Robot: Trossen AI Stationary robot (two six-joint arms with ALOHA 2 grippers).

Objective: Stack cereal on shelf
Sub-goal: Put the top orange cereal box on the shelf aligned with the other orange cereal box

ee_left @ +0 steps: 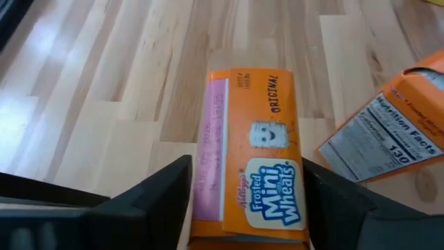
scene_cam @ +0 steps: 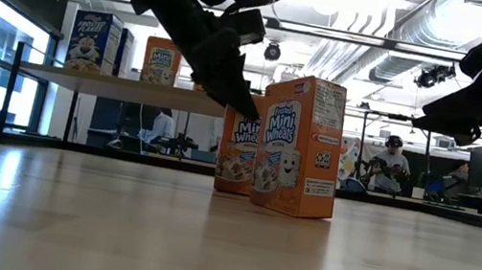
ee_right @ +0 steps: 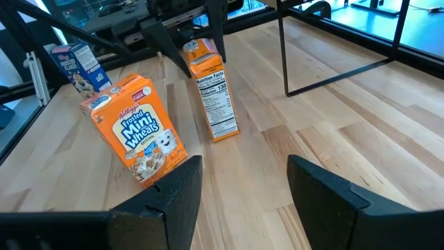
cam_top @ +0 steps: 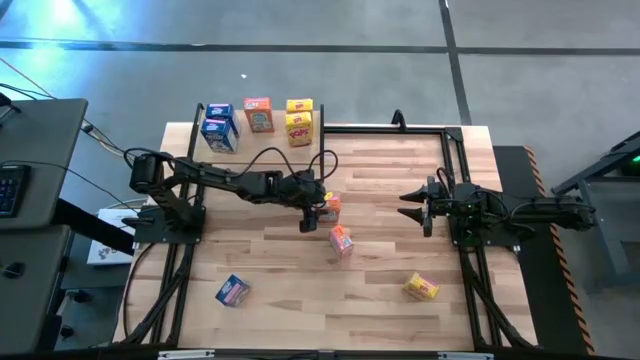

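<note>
L gripper (cam_top: 318,205) sits just left of ctr in the high view, lowered over an upright orange Frosted Mini Wheats box (cam_top: 331,206). In the L wrist view its dark fingers (ee_left: 163,191) flank that box's top, one each side, close to the cardboard; can't tell if they actually press it yet. A 2nd orange Mini Wheats box (cam_top: 341,240) stands just below-right of it in the high view, upright, apart from the gripper.

R gripper (cam_top: 418,205) hovers ctr-right of the high view, fingers (ee_right: 182,187) apart, nothing between them.

Shelf (cam_top: 300,150) w/ black posts runs along the upper part of the table; blue box (cam_top: 219,127), orange box (cam_top: 259,115) and yellow box (cam_top: 299,122) stand at upper left of ctr. A blue box (cam_top: 232,291) lies lower left on the table (cam_top: 280,270), a yellow box (cam_top: 421,288) lower right.
</note>
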